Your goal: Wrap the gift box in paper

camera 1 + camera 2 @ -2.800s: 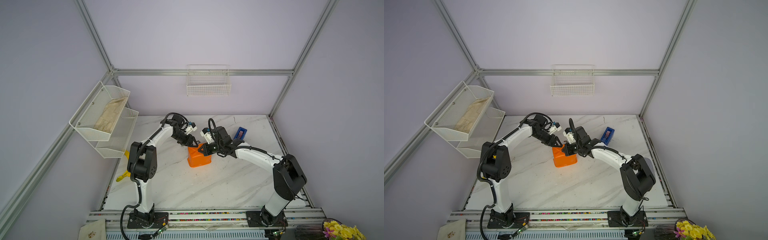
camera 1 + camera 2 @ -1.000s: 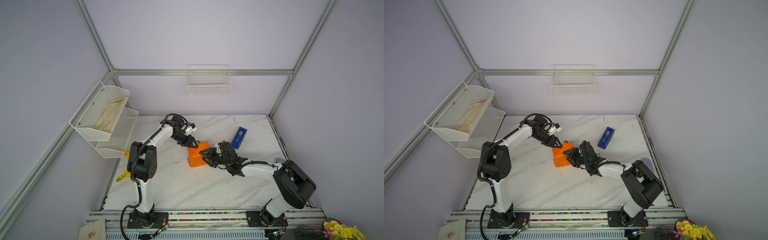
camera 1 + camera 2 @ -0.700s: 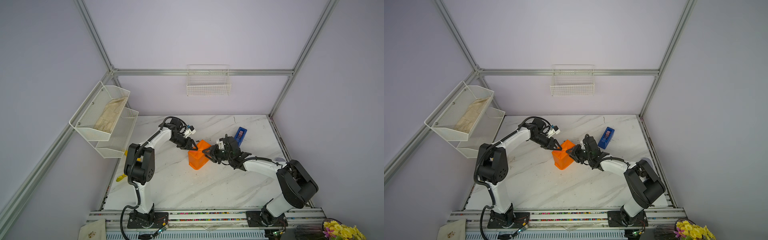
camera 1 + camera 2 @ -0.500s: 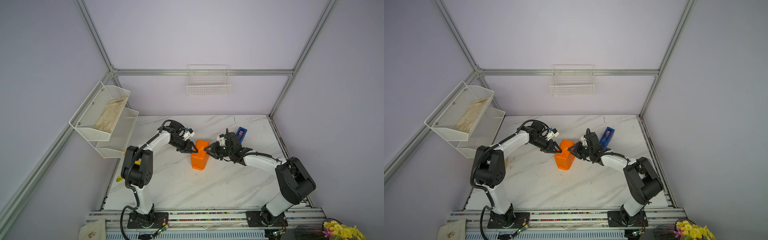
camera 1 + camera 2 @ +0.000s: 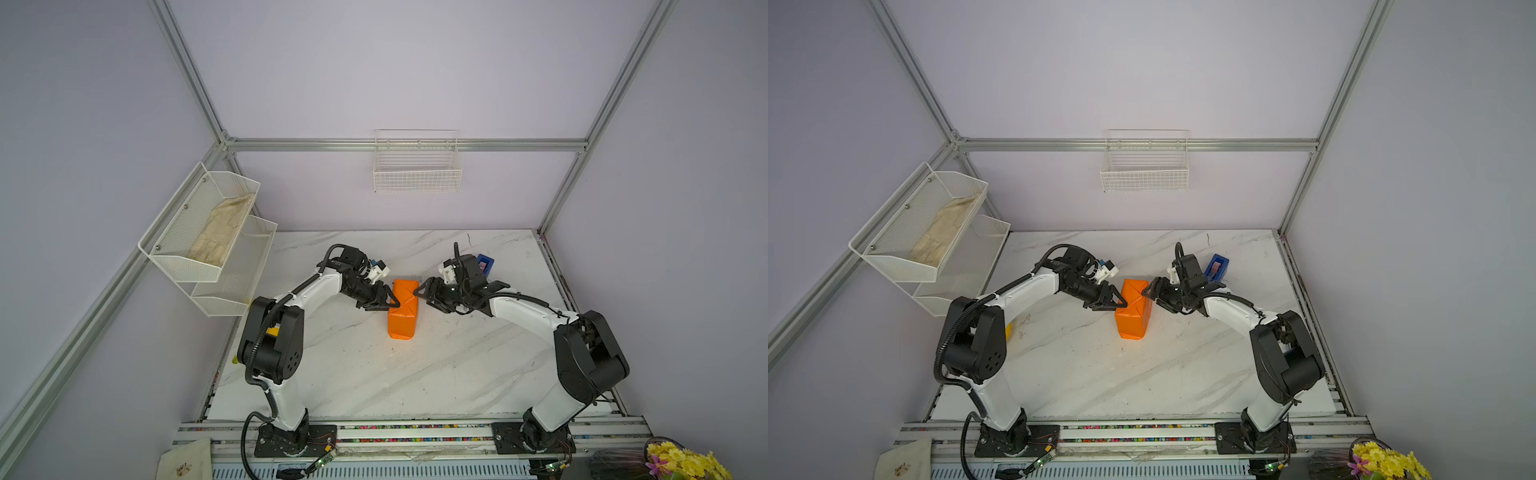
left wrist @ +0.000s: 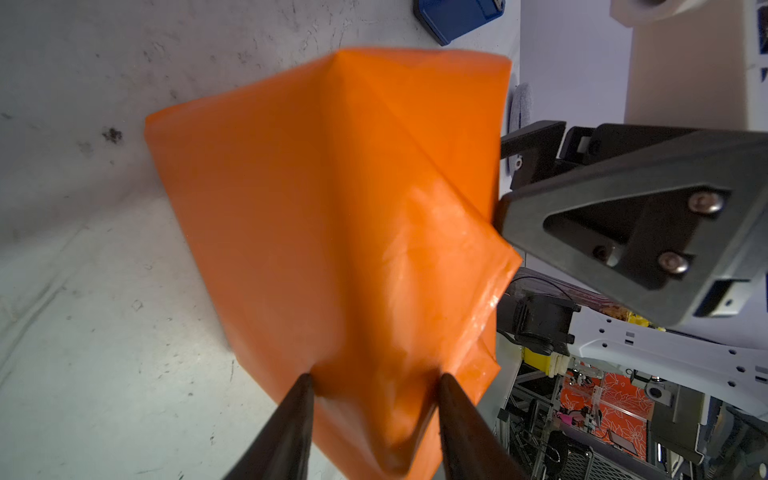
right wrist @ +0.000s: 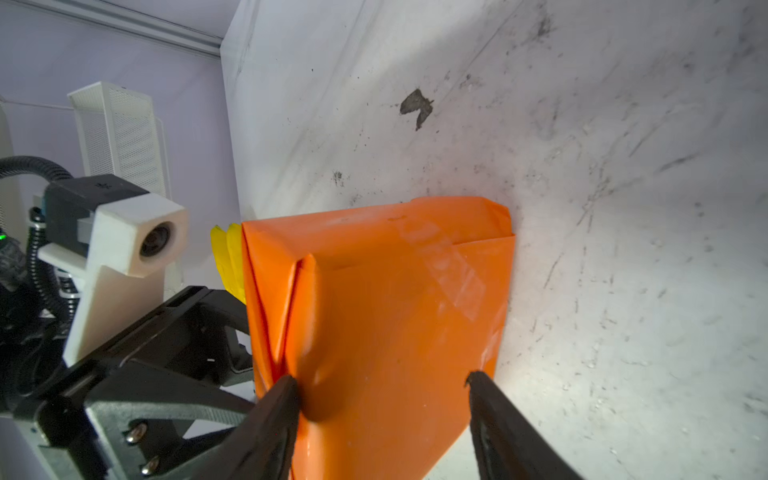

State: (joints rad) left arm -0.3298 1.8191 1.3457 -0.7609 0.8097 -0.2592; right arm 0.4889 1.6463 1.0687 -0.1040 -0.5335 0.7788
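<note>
Marble tabletop (image 5: 374, 374) lies bare nearest you. Mid-table the paper (image 5: 402, 309) stands on end as a tall parcel, with the gift box hidden inside. Your left gripper (image 6: 374, 384) straddles a loose fold on one side. Your right gripper (image 7: 380, 378) is spread wide, one finger denting the opposite face. Tug that fold and the taped seam (image 7: 451, 270) may tear, or the parcel may topple toward the blue dispenser (image 5: 484, 264) behind. Seconds ago it lay lower and wider, and the right jaws were narrower.
</note>
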